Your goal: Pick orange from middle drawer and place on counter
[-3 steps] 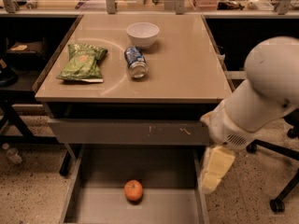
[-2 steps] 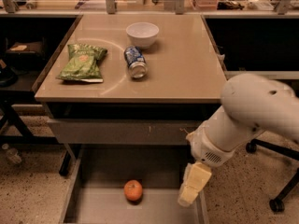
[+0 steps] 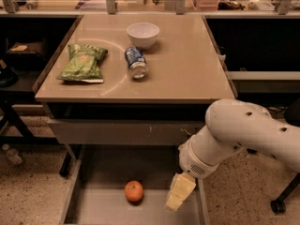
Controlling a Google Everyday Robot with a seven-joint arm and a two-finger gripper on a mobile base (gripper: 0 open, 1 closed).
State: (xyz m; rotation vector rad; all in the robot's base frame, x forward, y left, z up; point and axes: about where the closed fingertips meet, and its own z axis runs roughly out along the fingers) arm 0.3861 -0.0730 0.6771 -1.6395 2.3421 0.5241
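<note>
The orange [image 3: 134, 191] lies on the flat grey floor of the open middle drawer [image 3: 101, 179], near its middle. My gripper [image 3: 179, 194], with pale yellow fingers pointing down, hangs over the drawer's right part, just right of the orange and apart from it. It holds nothing. The white arm reaches in from the right. The tan counter [image 3: 183, 64] stands above the drawer.
On the counter are a green chip bag [image 3: 83, 61] at the left, a blue soda can [image 3: 136, 62] lying on its side, and a white bowl [image 3: 143, 34] at the back. A grey drawer front [image 3: 122, 131] sits just under the counter edge. A chair base [image 3: 281, 200] stands at the right.
The arm has swung left and down. The gripper moved from the drawer's right wall toward the orange. The orange has not moved.
</note>
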